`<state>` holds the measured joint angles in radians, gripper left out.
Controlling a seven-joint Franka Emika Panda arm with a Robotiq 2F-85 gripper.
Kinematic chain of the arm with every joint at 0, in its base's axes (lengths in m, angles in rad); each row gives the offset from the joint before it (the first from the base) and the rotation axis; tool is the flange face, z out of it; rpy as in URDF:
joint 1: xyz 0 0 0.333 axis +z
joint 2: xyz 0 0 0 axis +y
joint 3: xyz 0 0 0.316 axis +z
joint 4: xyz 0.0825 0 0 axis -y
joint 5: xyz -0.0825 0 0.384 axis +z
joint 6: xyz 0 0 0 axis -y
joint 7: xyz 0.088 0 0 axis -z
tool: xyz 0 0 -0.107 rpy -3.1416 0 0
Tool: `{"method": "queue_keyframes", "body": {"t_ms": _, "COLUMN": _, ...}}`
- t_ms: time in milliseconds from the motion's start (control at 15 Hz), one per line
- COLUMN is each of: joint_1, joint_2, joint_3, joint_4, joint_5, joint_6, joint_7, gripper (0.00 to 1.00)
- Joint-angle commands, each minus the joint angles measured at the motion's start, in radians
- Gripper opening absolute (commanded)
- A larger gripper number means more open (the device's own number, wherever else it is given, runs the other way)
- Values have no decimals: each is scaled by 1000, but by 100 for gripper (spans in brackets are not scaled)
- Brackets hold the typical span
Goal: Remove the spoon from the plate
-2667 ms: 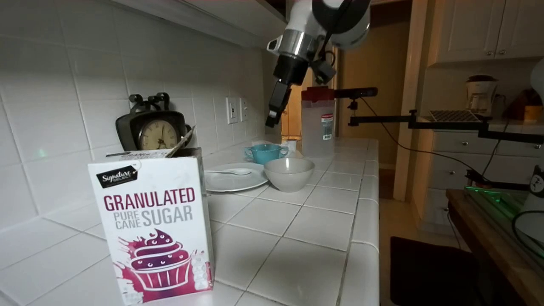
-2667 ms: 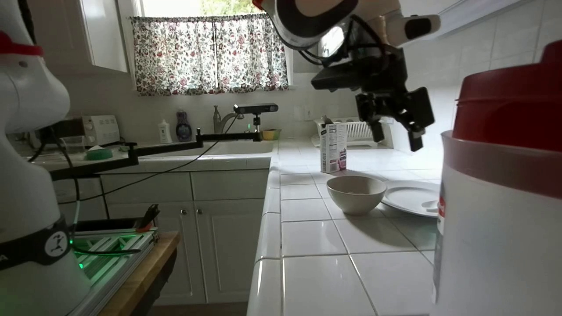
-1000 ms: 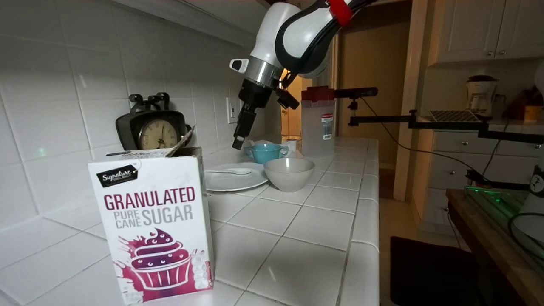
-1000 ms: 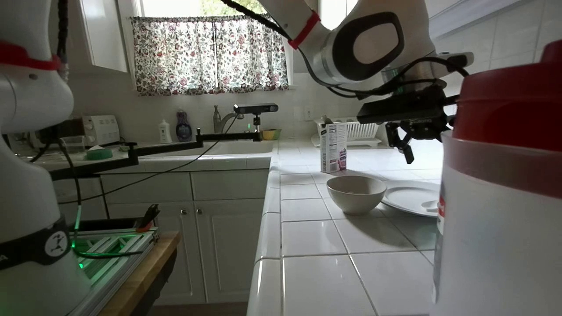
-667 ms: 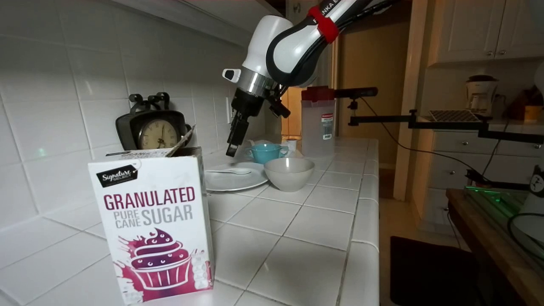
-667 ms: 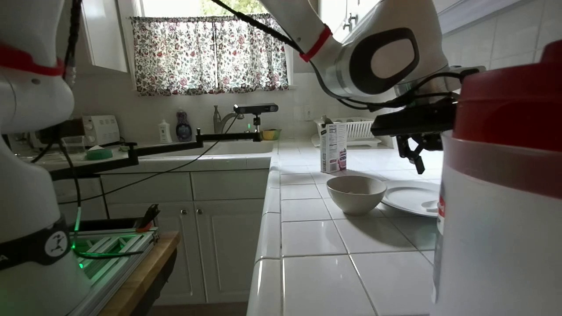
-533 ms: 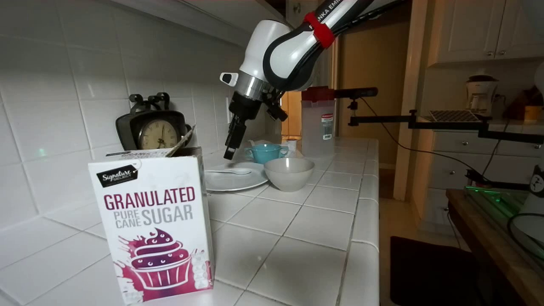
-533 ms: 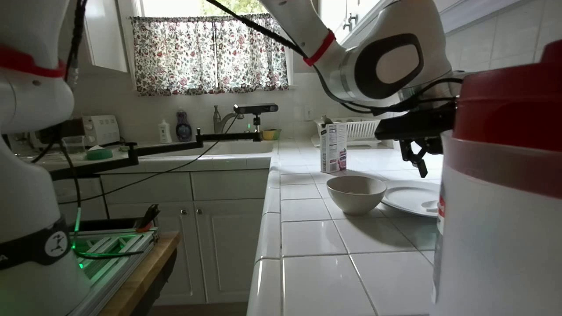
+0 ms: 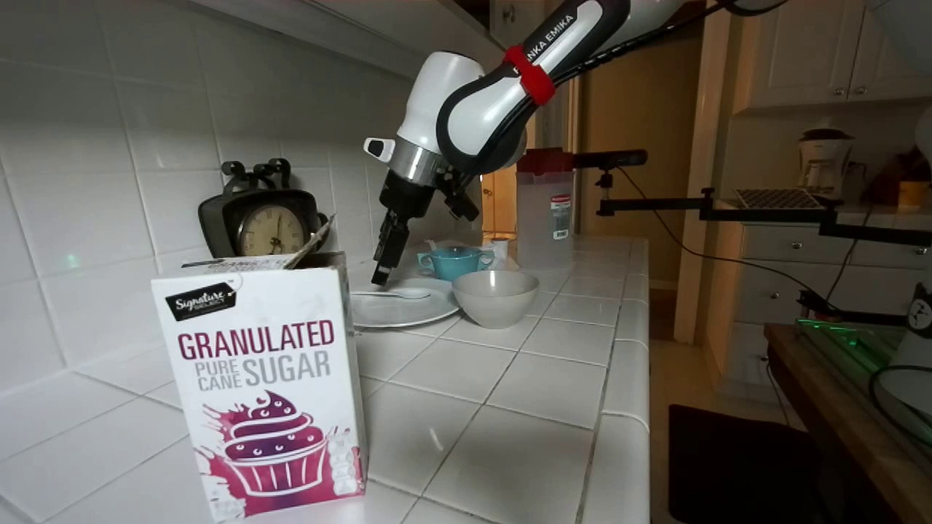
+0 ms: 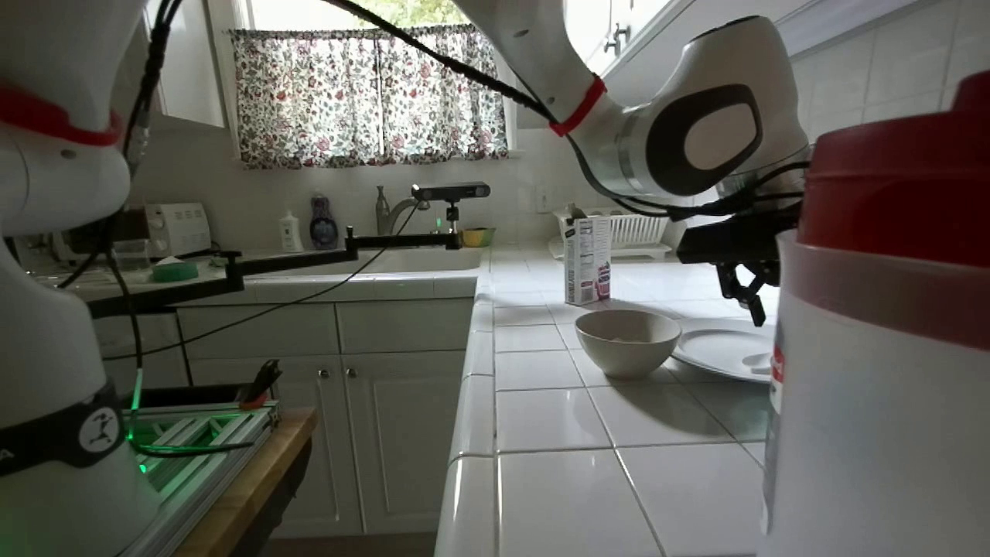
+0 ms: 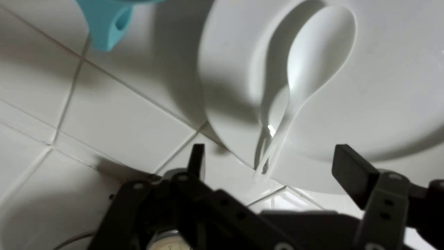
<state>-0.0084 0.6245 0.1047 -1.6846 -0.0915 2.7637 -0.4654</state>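
Observation:
A white spoon (image 11: 321, 55) lies on the pale plate (image 11: 399, 93), its slotted handle end reaching past the rim in the wrist view. The spoon (image 9: 408, 294) and plate (image 9: 408, 314) also show in an exterior view, partly behind the sugar box. In an exterior view the plate (image 10: 715, 350) is partly hidden by a container. My gripper (image 11: 273, 161) is open and empty, with the handle end between its fingers in the picture. In an exterior view the gripper (image 9: 380, 281) is low over the plate's far part, apparently just above the spoon's handle.
A whitish bowl (image 9: 495, 300) stands beside the plate. A blue two-handled cup (image 9: 457, 263) is behind it; its handle shows in the wrist view (image 11: 107, 27). A sugar box (image 9: 269, 393), a clock (image 9: 273, 230) by the tiled wall and a red-lidded container (image 10: 882, 387) stand nearby.
My gripper has come down and toward the plate and spoon, moving left in an exterior view. The spoon, plate and bowl have not moved.

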Motion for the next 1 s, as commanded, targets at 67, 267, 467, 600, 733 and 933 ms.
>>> {"method": "queue_keyframes", "body": {"t_ms": 67, "joint_1": -1, "joint_2": 43, "joint_3": 11, "joint_4": 54, "joint_5": -29, "joint_6": -25, "joint_7": 10, "gripper": 85}}
{"method": "queue_keyframes", "body": {"t_ms": 267, "joint_1": 10, "joint_2": 56, "joint_3": 8, "joint_4": 61, "joint_5": -35, "joint_6": -26, "joint_7": 16, "gripper": 74}}
{"method": "queue_keyframes", "body": {"t_ms": 467, "joint_1": 14, "joint_2": 67, "joint_3": 7, "joint_4": 66, "joint_5": -41, "joint_6": -25, "joint_7": 19, "gripper": 73}}
{"method": "queue_keyframes", "body": {"t_ms": 600, "joint_1": 14, "joint_2": 72, "joint_3": 8, "joint_4": 68, "joint_5": -40, "joint_6": -26, "joint_7": 21, "gripper": 73}}
{"method": "queue_keyframes", "body": {"t_ms": 733, "joint_1": 14, "joint_2": 76, "joint_3": 7, "joint_4": 70, "joint_5": -40, "joint_6": -24, "joint_7": 22, "gripper": 54}}
{"method": "queue_keyframes", "body": {"t_ms": 933, "joint_1": 13, "joint_2": 82, "joint_3": 7, "joint_4": 77, "joint_5": -39, "joint_6": -25, "joint_7": 23, "gripper": 42}}
